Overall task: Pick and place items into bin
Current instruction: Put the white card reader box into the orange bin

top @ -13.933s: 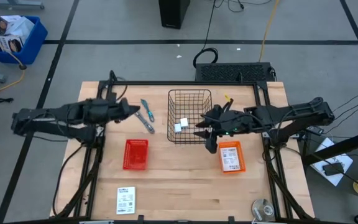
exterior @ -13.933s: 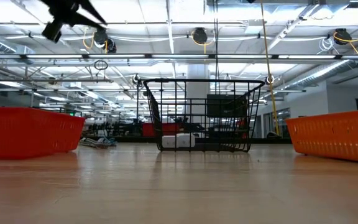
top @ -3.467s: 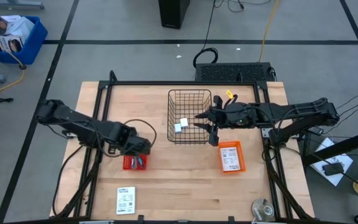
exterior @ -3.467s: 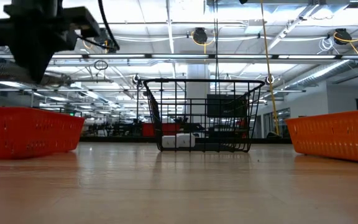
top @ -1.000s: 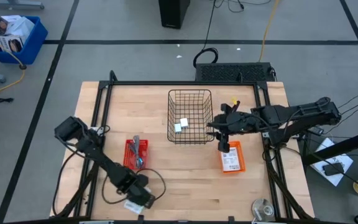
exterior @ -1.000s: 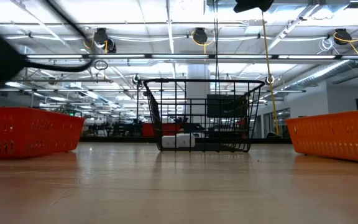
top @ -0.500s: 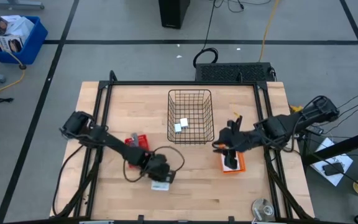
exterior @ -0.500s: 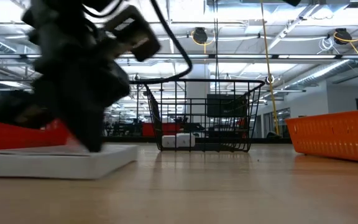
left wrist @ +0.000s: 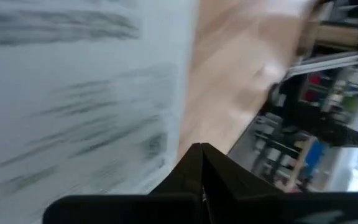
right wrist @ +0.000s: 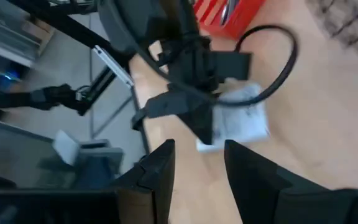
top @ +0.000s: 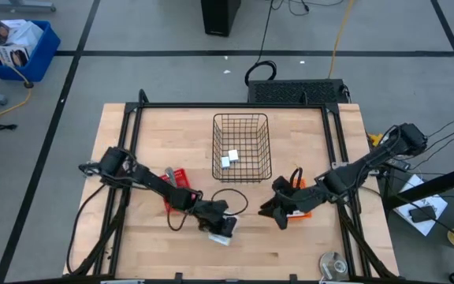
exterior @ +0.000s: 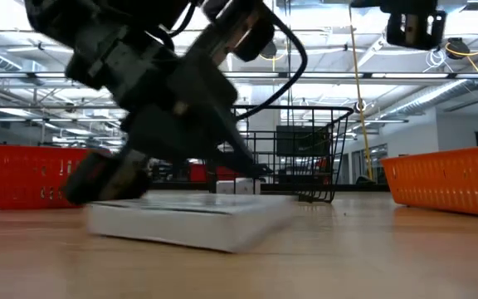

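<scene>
A flat white printed card pack (top: 225,229) lies on the table near its front middle; it also shows in the low view (exterior: 189,220) and the right wrist view (right wrist: 241,121). My left gripper (top: 217,218) is shut and is just above it. My right gripper (top: 277,214) is open and empty, just right of the pack, its fingers (right wrist: 166,165) pointing toward it. Two tiny white blocks (top: 228,158) lie in the black wire basket (top: 241,170). A slim grey tool (right wrist: 229,6) lies in the red bin (top: 178,175). My left gripper holds its shut fingertips (left wrist: 201,155) just above the pack's printed top face (left wrist: 73,93), slanting down from the table's left. The pack lies flat on the table. The arm hides part of the pack in the high view.
An orange bin (top: 304,199) lies partly under my right arm, right of the basket. The red bin is partly under my left arm. A loop of black cable (top: 231,201) hangs off my left wrist. A small round thing (top: 333,264) sits at the near right corner.
My left gripper has swept from the table's left side toward the near edge and a little right, and the white pack has slid along the table with it. My right gripper has gone from over the orange bin toward the near edge, nearer the pack.
</scene>
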